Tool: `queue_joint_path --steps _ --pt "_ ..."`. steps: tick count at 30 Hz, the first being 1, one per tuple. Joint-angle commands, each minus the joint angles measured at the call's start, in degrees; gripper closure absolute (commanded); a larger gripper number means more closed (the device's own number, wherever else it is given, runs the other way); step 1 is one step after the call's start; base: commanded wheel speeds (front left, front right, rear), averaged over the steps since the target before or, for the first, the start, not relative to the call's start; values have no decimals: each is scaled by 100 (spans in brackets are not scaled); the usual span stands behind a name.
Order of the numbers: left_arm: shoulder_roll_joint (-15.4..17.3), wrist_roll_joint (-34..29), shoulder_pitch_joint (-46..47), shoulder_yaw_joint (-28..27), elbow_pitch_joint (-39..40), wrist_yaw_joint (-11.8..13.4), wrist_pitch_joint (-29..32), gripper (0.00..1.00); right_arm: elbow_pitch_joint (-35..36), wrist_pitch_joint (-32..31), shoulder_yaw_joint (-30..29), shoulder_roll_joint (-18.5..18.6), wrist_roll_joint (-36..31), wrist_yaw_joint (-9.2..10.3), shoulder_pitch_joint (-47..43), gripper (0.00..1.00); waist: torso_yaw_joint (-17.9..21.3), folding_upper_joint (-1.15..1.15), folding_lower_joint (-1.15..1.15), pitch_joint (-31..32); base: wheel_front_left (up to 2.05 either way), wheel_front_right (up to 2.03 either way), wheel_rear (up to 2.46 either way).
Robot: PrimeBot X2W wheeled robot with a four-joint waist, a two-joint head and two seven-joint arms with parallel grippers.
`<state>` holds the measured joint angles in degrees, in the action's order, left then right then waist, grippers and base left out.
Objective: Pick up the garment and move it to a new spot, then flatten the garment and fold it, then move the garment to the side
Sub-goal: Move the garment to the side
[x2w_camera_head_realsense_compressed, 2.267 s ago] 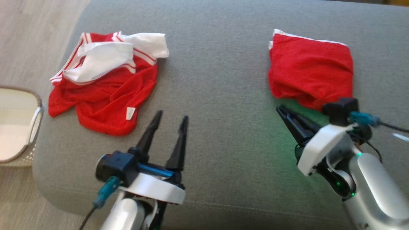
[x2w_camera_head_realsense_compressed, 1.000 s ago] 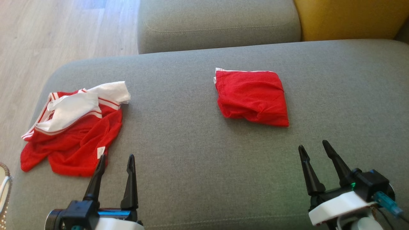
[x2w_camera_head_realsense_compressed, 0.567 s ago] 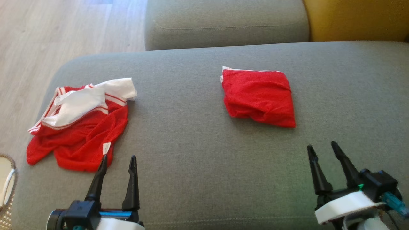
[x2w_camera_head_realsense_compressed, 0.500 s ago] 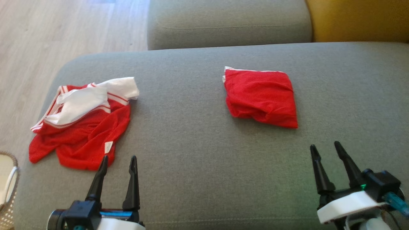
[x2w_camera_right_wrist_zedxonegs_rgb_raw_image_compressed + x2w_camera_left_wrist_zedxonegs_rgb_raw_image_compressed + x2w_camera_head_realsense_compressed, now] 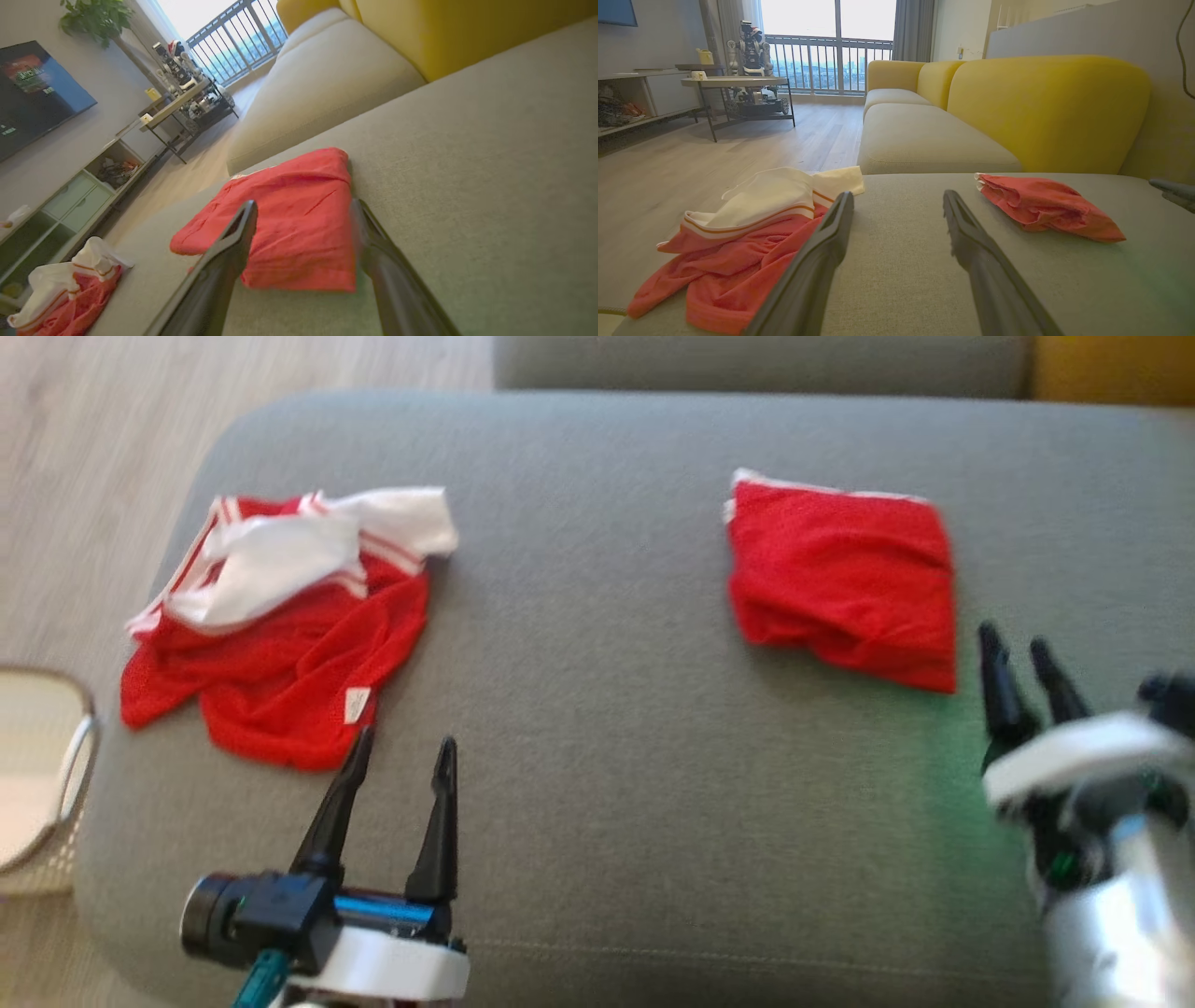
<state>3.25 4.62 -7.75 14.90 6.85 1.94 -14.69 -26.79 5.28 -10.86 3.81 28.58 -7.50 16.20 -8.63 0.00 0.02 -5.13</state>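
A crumpled red and white garment (image 5: pixel 280 625) lies on the left part of the grey sofa cushion (image 5: pixel 597 709); it also shows as a heap (image 5: pixel 752 233) and small at the lower left (image 5: pixel 65 289). A folded red garment (image 5: pixel 840 579) lies flat to the right (image 5: pixel 1045 205) (image 5: pixel 289 210). My left gripper (image 5: pixel 406 739) (image 5: pixel 897 196) is open and empty, its tips just short of the crumpled garment's near edge. My right gripper (image 5: pixel 1013 637) (image 5: pixel 303 205) is open and empty, beside the folded garment's near right corner.
A pale woven basket (image 5: pixel 47 775) stands on the wood floor off the cushion's left edge. Behind lie a second grey seat (image 5: pixel 924 140) and a yellow backrest (image 5: pixel 1045 107). A low table (image 5: pixel 733 84) stands far across the room.
The head camera has tilted down and shifted. My right gripper has come forward to the folded garment's near right corner. My left gripper keeps its place by the crumpled garment.
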Motion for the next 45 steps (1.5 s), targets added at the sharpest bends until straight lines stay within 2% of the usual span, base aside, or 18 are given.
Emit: queue_joint_path --steps 1,5,10,19,20,21,22,23,28,34,40,45 --pt "-36 -40 313 -110 197 -23 -30 0 -100 -326 32 198 263 1 481 0 -247 0 -2 -301 0 0 0" --pt "-36 28 503 31 161 -25 -30 0 -812 -1111 -316 425 879 1 1150 0 -432 0 -2 -551 0 0 0" --pt "-36 111 658 191 130 34 -30 0 -1532 -1652 -567 651 1176 1 1734 0 -566 0 -2 -793 0 0 0" --pt "-37 80 961 337 70 -26 -30 0 -2203 -1634 -453 852 1127 1 2356 2 -630 0 -2 -1136 0 0 0" --pt "-37 80 994 339 71 -30 -30 0 -2285 -1642 -433 874 1108 1 2413 21 -633 0 -2 -1163 0 0 0" --pt "-37 78 1026 339 70 -31 -30 0 -2356 -1646 -398 892 1080 1 2458 69 -634 0 -2 -1183 0 0 0" --pt "-37 78 1026 339 70 -31 -30 0 -2356 -1646 -398 892 1080 1 2458 69 -634 0 -2 -1183 0 0 0" --pt "-37 71 1052 339 67 -32 -30 0 -2414 -1653 -357 905 1061 1 2492 100 -634 0 -2 -1195 0 0 0" --pt "-37 43 1095 261 52 -20 -30 0 -2434 -1707 -136 870 1164 1 2554 100 -506 0 -2 -1180 0 0 0" --pt "-37 -2 1048 167 66 -51 -30 0 -2070 -1743 337 1016 1248 1 2419 100 -100 0 -2 -1080 0 0 0" --pt "-36 -109 1096 76 125 -125 -30 0 -1326 -1797 973 1534 1109 1 2201 100 440 0 -2 -1168 0 0 0" --pt "-26 -205 1189 0 156 -222 -30 0 -825 -1808 1134 1945 1172 1 2103 100 835 0 -2 -1305 0 0 0"
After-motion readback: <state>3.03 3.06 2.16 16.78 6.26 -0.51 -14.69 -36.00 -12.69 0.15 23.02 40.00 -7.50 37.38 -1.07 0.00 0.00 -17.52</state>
